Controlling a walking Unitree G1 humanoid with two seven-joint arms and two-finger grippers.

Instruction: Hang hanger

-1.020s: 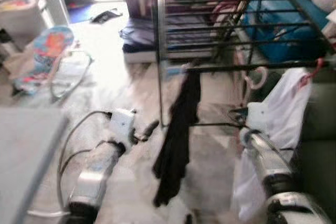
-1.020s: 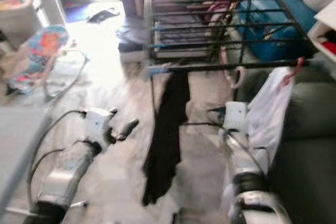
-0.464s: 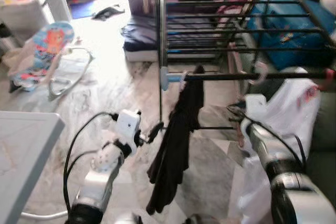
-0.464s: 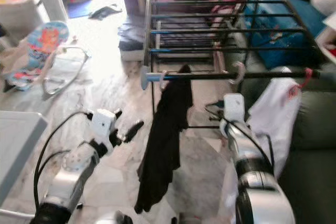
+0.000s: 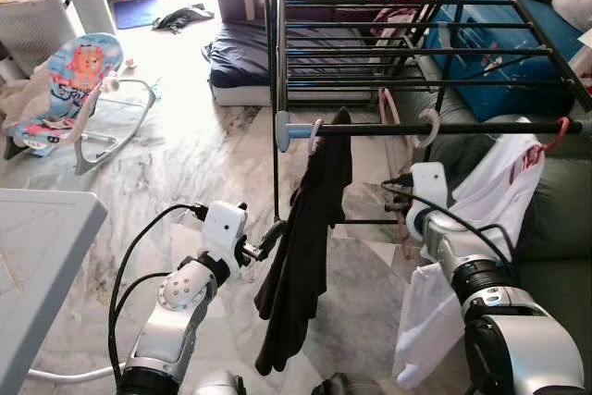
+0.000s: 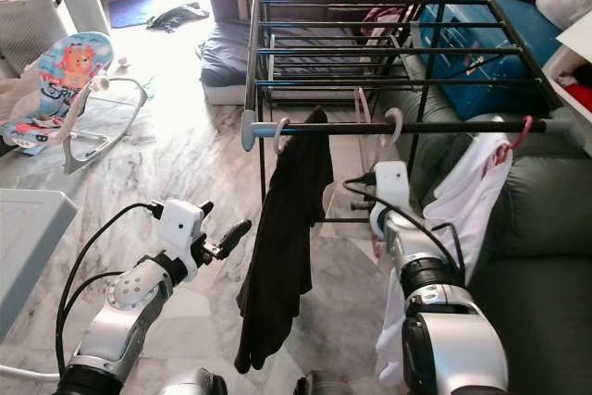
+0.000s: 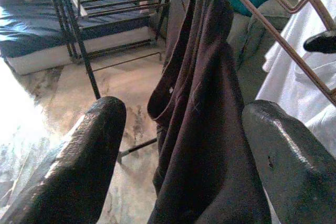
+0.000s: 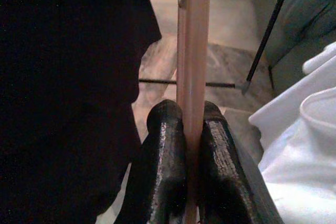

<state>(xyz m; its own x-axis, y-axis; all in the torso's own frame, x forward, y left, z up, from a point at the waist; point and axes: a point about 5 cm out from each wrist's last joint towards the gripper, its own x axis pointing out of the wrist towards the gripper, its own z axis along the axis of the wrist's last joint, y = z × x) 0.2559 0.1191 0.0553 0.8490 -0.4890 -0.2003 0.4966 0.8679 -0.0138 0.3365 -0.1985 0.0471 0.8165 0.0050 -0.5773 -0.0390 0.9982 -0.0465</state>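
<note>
The right pincer [image 8: 191,129] is clamped on a pale pink hanger [image 8: 192,35], whose hook [image 5: 428,123] sits over the near black rail [image 5: 462,127] of the black metal drying rack [image 5: 416,25]. Just left of it on that rail hangs a long black garment [image 5: 310,247]; to the right hangs a white shirt [image 5: 499,191]. The left pincer [image 7: 184,145] hovers near the black garment, its fingers [image 7: 79,161] spread apart and holding nothing.
</note>
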